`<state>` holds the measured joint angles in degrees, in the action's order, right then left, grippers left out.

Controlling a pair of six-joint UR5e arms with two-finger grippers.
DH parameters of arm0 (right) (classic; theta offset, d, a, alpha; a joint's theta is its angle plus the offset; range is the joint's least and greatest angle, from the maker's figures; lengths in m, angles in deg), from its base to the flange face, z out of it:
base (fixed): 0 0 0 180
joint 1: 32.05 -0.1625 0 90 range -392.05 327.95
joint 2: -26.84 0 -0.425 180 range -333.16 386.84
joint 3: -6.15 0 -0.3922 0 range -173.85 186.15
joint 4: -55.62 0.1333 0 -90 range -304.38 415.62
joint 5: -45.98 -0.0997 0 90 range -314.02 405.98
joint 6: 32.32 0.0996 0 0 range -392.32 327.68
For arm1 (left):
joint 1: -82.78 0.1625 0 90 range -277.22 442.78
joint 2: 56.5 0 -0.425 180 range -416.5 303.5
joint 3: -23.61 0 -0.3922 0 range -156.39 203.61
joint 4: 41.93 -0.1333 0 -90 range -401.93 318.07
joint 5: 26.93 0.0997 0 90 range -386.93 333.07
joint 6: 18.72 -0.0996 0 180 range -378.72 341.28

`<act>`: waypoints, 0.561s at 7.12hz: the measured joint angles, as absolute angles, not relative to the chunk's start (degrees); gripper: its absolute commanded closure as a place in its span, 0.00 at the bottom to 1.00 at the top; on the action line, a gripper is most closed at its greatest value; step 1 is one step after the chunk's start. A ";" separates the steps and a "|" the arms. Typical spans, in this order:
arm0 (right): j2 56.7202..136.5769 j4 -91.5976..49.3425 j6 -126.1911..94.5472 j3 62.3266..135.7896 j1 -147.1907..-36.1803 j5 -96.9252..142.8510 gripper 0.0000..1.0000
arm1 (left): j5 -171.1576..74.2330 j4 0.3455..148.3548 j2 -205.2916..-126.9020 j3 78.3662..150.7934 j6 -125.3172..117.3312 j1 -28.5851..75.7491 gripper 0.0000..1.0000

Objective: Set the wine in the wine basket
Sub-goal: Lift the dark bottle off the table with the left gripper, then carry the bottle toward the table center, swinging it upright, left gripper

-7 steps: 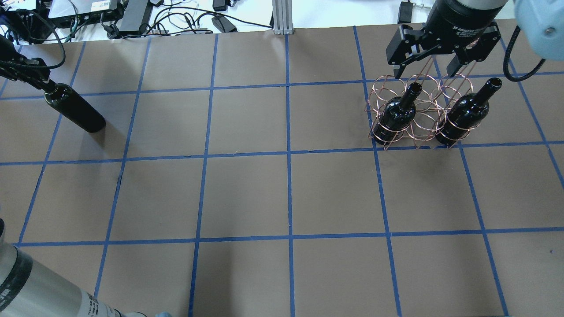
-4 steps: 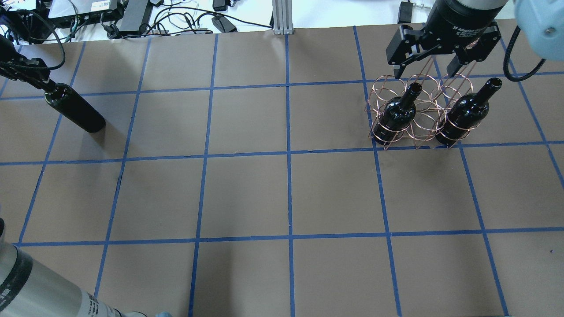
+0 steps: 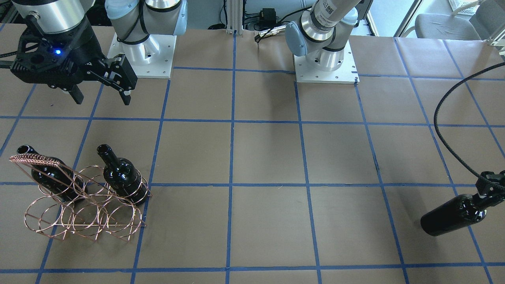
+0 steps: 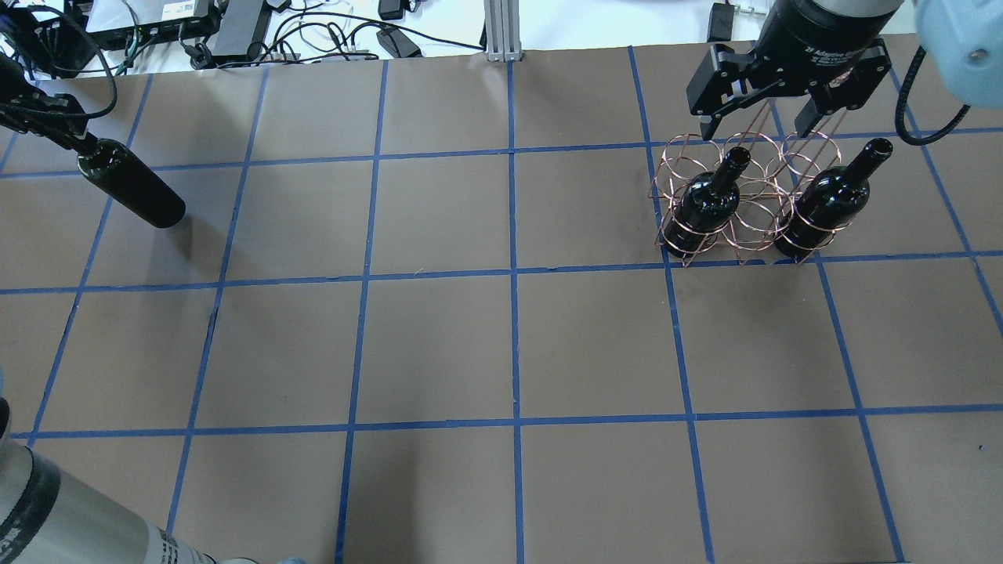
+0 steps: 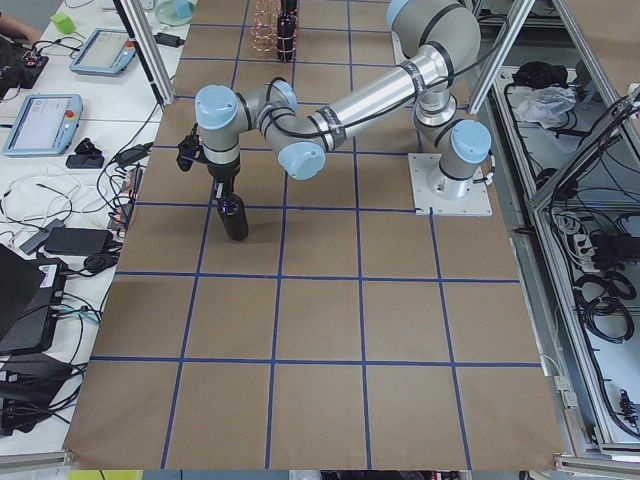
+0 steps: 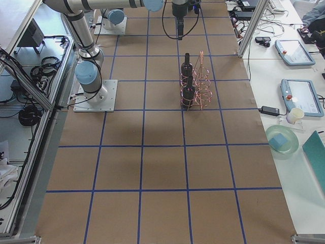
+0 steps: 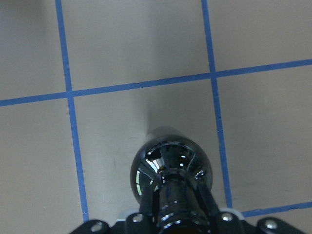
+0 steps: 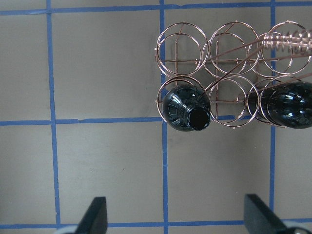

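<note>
My left gripper (image 4: 66, 135) is shut on the neck of a glossy black wine bottle (image 4: 132, 190) at the table's far left. The bottle hangs upright below the wrist (image 7: 170, 163) and also shows in the front view (image 3: 453, 215). I cannot tell whether its base touches the table. The copper wire wine basket (image 4: 748, 235) stands at the far right with two black bottles (image 4: 707, 205) (image 4: 824, 210) in its outer near rings. The ring between them is empty (image 8: 233, 100). My right gripper (image 4: 754, 129) is open and empty, hovering above the basket's far side (image 3: 102, 98).
The table is brown paper with a blue tape grid. Cables and electronics (image 4: 235, 31) lie beyond the far edge, by an aluminium post (image 4: 501, 31). The two arm bases (image 3: 142, 51) (image 3: 325, 59) stand at the robot side.
My left gripper and its bottle have shifted slightly toward the far left edge. The right gripper and the basket have not moved.
</note>
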<state>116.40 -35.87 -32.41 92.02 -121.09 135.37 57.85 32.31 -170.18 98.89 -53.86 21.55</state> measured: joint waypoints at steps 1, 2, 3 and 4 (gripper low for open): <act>116.40 -35.85 -32.43 92.02 -121.09 135.39 0.00 | 58.77 32.56 -168.95 99.11 -50.41 18.71 1.00; 116.40 -35.82 -32.47 92.02 -121.09 135.40 0.00 | 59.85 32.72 -167.43 99.75 -45.62 14.89 1.00; 116.42 -35.80 -32.47 92.02 -121.09 135.41 0.00 | 60.03 32.77 -165.79 100.96 -39.85 11.22 1.00; 116.41 -35.81 -32.44 92.02 -121.09 135.41 0.00 | 60.02 32.66 -164.23 102.59 -34.25 7.77 1.00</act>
<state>116.41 -35.81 -32.44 92.02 -121.09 135.41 60.02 32.66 -164.23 102.59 -34.25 7.77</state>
